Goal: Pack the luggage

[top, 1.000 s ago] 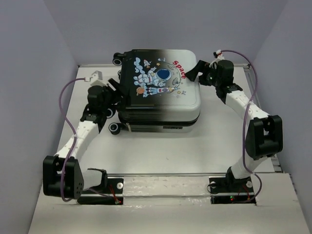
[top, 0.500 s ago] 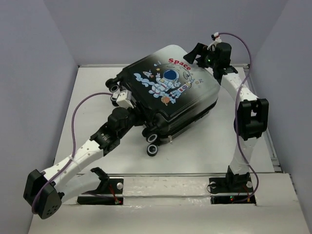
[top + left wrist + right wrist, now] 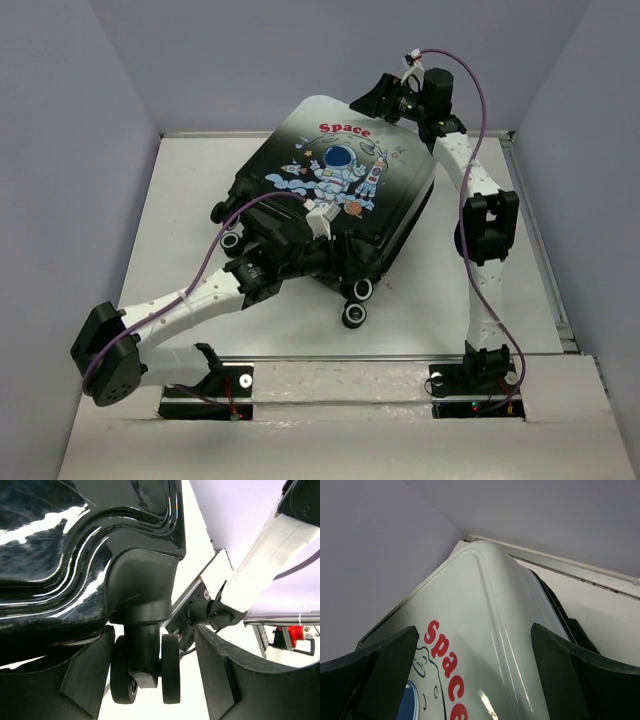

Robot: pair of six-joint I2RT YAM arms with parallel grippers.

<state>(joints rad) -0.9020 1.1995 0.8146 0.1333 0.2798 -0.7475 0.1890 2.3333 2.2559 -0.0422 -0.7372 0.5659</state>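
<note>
Cable (image 3: 215,245): purple, arcs along the left arm to its wrist, where it ends in a white plug.
Left gripper (image 3: 154,630): jaws wide, one on each side of a twin-wheel caster (image 3: 145,672) at the black end. A sliver of gap shows beside the right finger, and contact on the left is hard to judge. From above, its fingers are visible above the shell.
Luggage (image 3: 340,185): closed, mid-table (image 3: 170,200), turned diagonally and lying flat, with the black wheeled end near and the white end far. The underside is out of sight.
Right gripper (image 3: 475,627): jaws spread full, straddling the white top corner. The red "Space" print (image 3: 445,665) is cut off by the frame's lower edge. I cannot tell whether the fingers touch the shell.
</note>
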